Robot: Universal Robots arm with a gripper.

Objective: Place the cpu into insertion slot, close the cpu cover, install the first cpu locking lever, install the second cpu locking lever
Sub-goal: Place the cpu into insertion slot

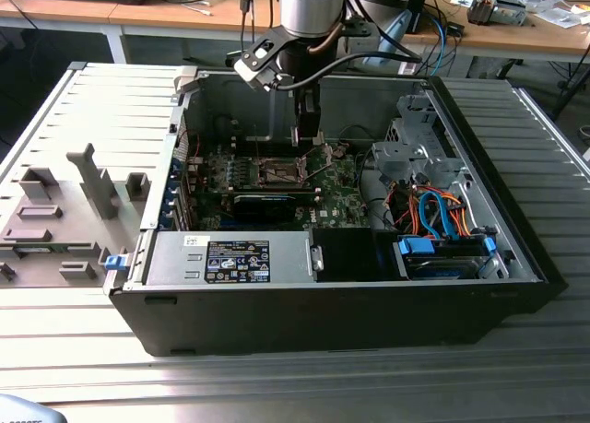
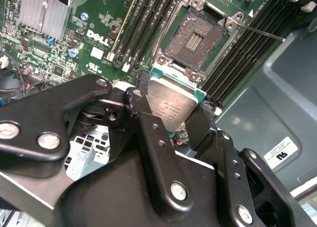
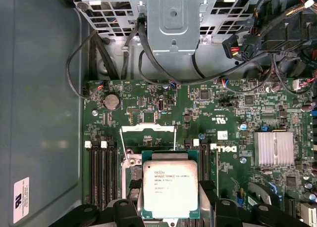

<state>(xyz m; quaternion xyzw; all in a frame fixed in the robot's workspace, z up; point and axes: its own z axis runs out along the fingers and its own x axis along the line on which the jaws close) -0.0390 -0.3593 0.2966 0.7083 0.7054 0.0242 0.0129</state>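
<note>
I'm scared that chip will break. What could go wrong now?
The black hand holds the small square silver-topped chip near the open square socket with a dark centre. If it lands tilted or off-centre, the socket's tiny contacts might bend. It might also slip and drop onto the green circuit board.

A green motherboard [image 1: 346, 206] is shown lying inside an open black case [image 1: 323, 317]. On the motherboard are mounted long black memory slots [image 3: 101, 175], a finned silver heatsink [image 3: 273, 149] and a round coin battery [image 3: 111, 102]. To the exterior view's right of the motherboard, a metal drive cage [image 1: 419, 142] and orange and blue cables [image 1: 441, 213] are seen. In front of the motherboard, a labelled grey power supply [image 1: 230, 257] is fitted. Well to the exterior view's left of the motherboard, outside the case, a grey parts tray [image 1: 55, 220] is laid.
</note>
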